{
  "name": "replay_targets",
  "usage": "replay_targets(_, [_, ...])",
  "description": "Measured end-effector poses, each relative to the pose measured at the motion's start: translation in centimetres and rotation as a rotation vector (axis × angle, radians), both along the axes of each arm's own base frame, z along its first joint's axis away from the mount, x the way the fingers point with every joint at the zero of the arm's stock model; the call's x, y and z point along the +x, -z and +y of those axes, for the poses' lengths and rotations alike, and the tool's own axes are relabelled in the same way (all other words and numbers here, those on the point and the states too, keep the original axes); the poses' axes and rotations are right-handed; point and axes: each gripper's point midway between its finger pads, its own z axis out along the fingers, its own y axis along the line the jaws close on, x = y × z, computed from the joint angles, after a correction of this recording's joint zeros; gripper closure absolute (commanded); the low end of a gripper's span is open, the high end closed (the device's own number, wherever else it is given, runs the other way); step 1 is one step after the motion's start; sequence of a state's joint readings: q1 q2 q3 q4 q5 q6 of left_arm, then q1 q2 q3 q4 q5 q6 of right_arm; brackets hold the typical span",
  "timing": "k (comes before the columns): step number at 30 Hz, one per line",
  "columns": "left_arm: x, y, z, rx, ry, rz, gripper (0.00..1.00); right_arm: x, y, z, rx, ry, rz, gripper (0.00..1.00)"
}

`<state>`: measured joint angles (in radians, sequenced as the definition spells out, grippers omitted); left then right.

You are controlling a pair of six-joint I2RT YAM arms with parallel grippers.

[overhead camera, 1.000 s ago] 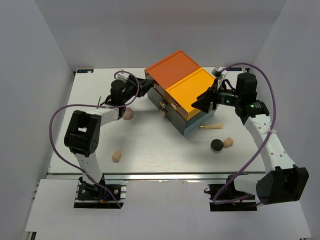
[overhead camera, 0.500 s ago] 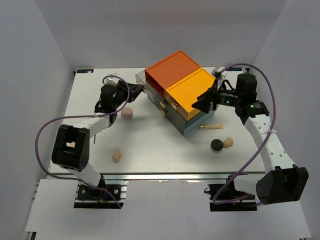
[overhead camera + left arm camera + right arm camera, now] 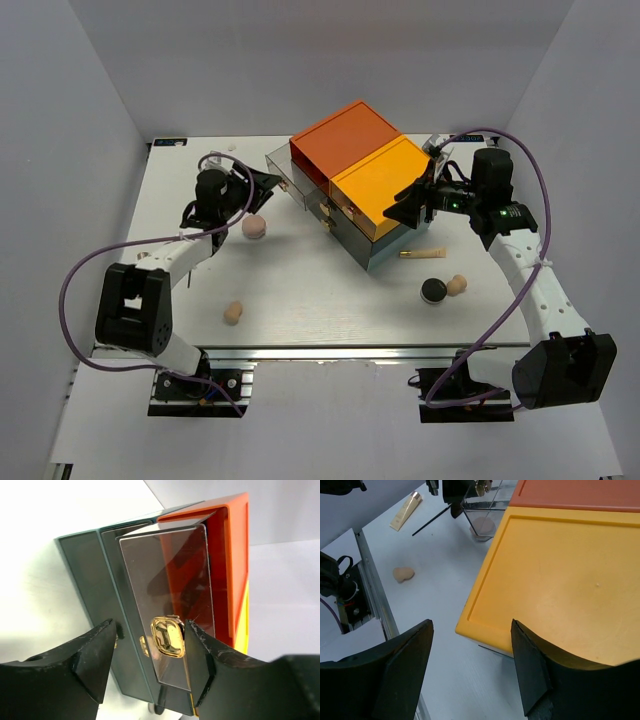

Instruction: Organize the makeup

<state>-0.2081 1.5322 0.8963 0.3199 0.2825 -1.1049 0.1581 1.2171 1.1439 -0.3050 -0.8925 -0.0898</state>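
Note:
The makeup lies loose on the table: a beige puff (image 3: 254, 227), a beige sponge (image 3: 233, 313), a round black compact (image 3: 432, 291) with a second sponge (image 3: 457, 285) beside it, and a beige tube (image 3: 422, 254). The right wrist view shows another tube (image 3: 406, 511) and a thin black stick (image 3: 432, 521). My left gripper (image 3: 150, 635) is open at the gold handle (image 3: 167, 636) of a clear drawer (image 3: 170, 580); the right finger touches the handle and the left finger stands apart. My right gripper (image 3: 470, 630) is open and empty above the yellow lid's (image 3: 560, 575) corner.
The drawer box (image 3: 365, 185), with orange and yellow tops, stands diagonally at the table's middle back. Its clear drawer (image 3: 283, 166) sticks out to the left. The table's near rail (image 3: 370, 580) runs along the front.
My left gripper has drawn back to the left, the clear drawer sliding out of the box with it, and its jaws have widened off the handle. The right arm has not moved.

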Motion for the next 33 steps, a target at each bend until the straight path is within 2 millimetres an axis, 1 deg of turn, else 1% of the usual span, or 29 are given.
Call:
replay_targets(2, [-0.2,-0.2,0.6,0.02,-0.021,0.005,0.34,0.0,0.0,0.0,-0.002,-0.001,-0.003,0.3])
replay_targets(3, [-0.4,-0.2,1.0,0.035,-0.036,0.011,0.35,0.0,0.1,0.0,-0.005,-0.004,-0.008,0.3])
replay_targets(4, [-0.7,-0.4,1.5,0.056,-0.055,0.016,0.39,0.0,0.1,0.0,-0.009,-0.006,-0.011,0.29])
replay_targets(5, [-1.0,-0.7,2.0,0.073,-0.074,0.016,0.47,-0.1,0.2,-0.1,-0.013,-0.01,-0.015,0.29])
replay_targets(6, [-1.4,-1.0,2.6,0.095,-0.096,0.017,0.68,-0.1,0.3,-0.1,-0.019,-0.016,-0.022,0.29])
replay_targets(7, [-1.9,-1.4,3.3,0.121,-0.123,0.019,0.86,-0.2,0.4,-0.1,-0.027,-0.024,-0.03,0.28])
replay_targets(8, [-2.4,-2.0,4.1,0.157,-0.144,0.009,0.87,-0.3,0.6,-0.2,-0.035,-0.031,-0.036,0.28])
replay_targets(9, [-2.9,-2.3,4.7,0.189,-0.162,0.005,0.87,-0.4,0.7,-0.2,-0.042,-0.041,-0.048,0.28])
replay_targets(10, [-3.4,-2.4,5.5,0.226,-0.186,0.009,0.84,-0.5,0.8,-0.2,-0.048,-0.052,-0.059,0.28])
replay_targets(11, [-3.9,-2.3,6.2,0.263,-0.201,0.019,0.74,-0.6,0.9,-0.2,-0.054,-0.06,-0.069,0.28])
replay_targets(12, [-4.4,-1.9,6.8,0.302,-0.207,0.034,0.49,-0.6,0.9,-0.2,-0.057,-0.065,-0.077,0.28])
replay_targets(14, [-5.3,-0.8,7.6,0.364,-0.211,0.074,0.29,-0.6,1.0,-0.2,-0.065,-0.075,-0.091,0.28])
replay_targets(15, [-5.8,-0.1,7.9,0.389,-0.213,0.102,0.15,-0.6,1.0,-0.2,-0.069,-0.077,-0.095,0.28])
replay_targets(17, [-6.6,1.4,8.8,0.447,-0.223,0.16,0.05,-0.7,1.2,-0.3,-0.075,-0.081,-0.099,0.28])
replay_targets(18, [-7.1,2.2,9.4,0.476,-0.231,0.194,0.02,-0.7,1.2,-0.3,-0.076,-0.082,-0.099,0.28])
replay_targets(22, [-9.3,6.5,11.8,0.633,-0.232,0.366,0.02,-0.7,1.3,-0.3,-0.078,-0.082,-0.1,0.28])
replay_targets(25, [-9.7,9.9,12.9,0.74,-0.187,0.475,0.02,-0.8,1.7,-0.3,-0.078,-0.082,-0.088,0.28])
replay_targets(27, [-9.3,12.1,13.0,0.785,-0.142,0.526,0.02,-0.9,2.0,-0.3,-0.077,-0.081,-0.076,0.28])
replay_targets(29, [-8.4,14.1,12.6,0.814,-0.09,0.56,0.02,-0.9,2.0,-0.3,-0.077,-0.081,-0.074,0.28])
replay_targets(31, [-6.9,15.5,12.1,0.833,-0.047,0.569,0.02,-0.9,2.0,-0.3,-0.077,-0.08,-0.074,0.27])
replay_targets(33, [-5.1,16.5,11.3,0.847,-0.007,0.553,0.02,-0.8,2.1,-0.3,-0.079,-0.077,-0.075,0.27])
